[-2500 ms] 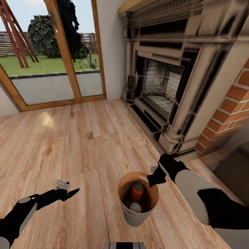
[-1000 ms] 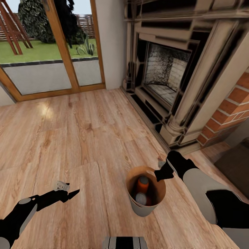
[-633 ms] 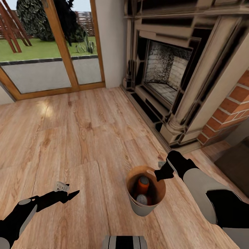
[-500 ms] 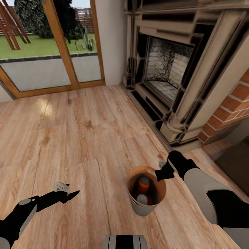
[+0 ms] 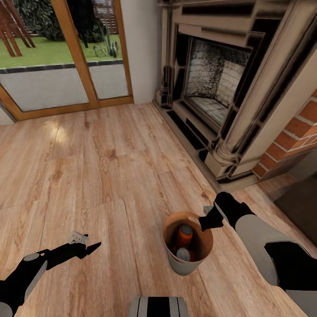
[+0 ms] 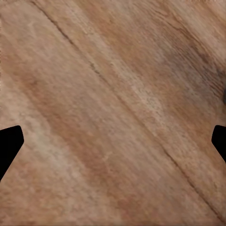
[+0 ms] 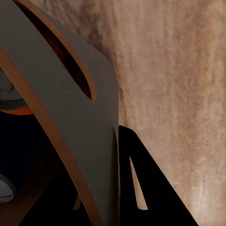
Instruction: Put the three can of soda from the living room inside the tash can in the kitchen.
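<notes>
Head view: right jaws (image 5: 210, 221) clamped on the rim of the bin (image 5: 188, 264), at its far right edge, the bin hanging or resting just below and beside them over the wood floor (image 5: 110, 176). Inside the bin, an orange can (image 5: 184, 235) upright with its silvery top toward the jaws, and a second can (image 5: 183, 254) lower down, only its silvery top clear; a third not made out. Left jaws (image 5: 84, 243) well apart from the bin, spread and carrying nothing. Ahead and to the right of the right jaws, the fireplace (image 5: 211, 88) and red brick (image 5: 295, 136); further ahead of the left jaws, the glass doors (image 5: 66, 57).

Compared with the moments before: whole scene slid a little, fireplace and doors sitting differently in frame, bin and right arm keeping together but shifted a little right and up in frame, away from the still left arm. Reads as the base travelling with the bin in hand, still in the living room, the cans riding along.

Left wrist view: bare wood floor (image 6: 113, 113) between the two dark fingertips (image 6: 8, 143), set wide apart.

Right wrist view: grey bin wall (image 7: 66, 108) with its brown rim pinched against a dark finger (image 7: 150, 197); a sliver of the orange can (image 7: 14, 109) inside. Kitchen not yet reached.
</notes>
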You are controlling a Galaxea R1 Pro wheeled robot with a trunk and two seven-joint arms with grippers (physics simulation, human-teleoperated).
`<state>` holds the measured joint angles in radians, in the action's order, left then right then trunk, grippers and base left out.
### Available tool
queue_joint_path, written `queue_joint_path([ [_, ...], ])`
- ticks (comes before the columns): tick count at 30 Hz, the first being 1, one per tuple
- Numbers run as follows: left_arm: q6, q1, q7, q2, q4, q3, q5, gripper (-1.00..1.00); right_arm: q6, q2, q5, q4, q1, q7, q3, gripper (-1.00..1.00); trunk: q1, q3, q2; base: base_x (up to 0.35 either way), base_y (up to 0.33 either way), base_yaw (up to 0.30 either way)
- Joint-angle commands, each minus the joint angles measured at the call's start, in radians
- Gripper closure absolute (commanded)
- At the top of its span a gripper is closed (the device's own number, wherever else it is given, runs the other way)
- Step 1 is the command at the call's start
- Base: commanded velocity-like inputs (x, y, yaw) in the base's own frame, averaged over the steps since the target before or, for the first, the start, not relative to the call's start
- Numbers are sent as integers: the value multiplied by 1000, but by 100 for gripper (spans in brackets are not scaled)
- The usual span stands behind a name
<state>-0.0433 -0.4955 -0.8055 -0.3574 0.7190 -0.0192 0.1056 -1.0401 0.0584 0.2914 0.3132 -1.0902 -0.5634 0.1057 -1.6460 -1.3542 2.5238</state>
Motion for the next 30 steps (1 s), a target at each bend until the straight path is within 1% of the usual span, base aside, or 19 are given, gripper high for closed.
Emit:
queue_joint_path([
  [1, 0, 0, 0, 0, 0, 0, 0, -100, -7, 0, -26, 0, 0, -7, -4, 100, 0, 0, 0, 0, 0, 0],
  [4, 0, 0, 0, 0, 0, 0, 0, -100, -7, 0, -26, 0, 1, -7, -3, 100, 0, 0, 0, 0, 0, 0],
  [16, 0, 0, -1, 0, 0, 2, -1, -100, -7, 0, -26, 0, 1, -7, -4, 100, -5, -46, 3, 0, 0, 0],
  [30, 0, 0, -1, 0, 0, 1, 0, -100, -7, 0, -24, 0, 1, -7, -2, 100, -5, -46, 3, 0, 0, 0],
])
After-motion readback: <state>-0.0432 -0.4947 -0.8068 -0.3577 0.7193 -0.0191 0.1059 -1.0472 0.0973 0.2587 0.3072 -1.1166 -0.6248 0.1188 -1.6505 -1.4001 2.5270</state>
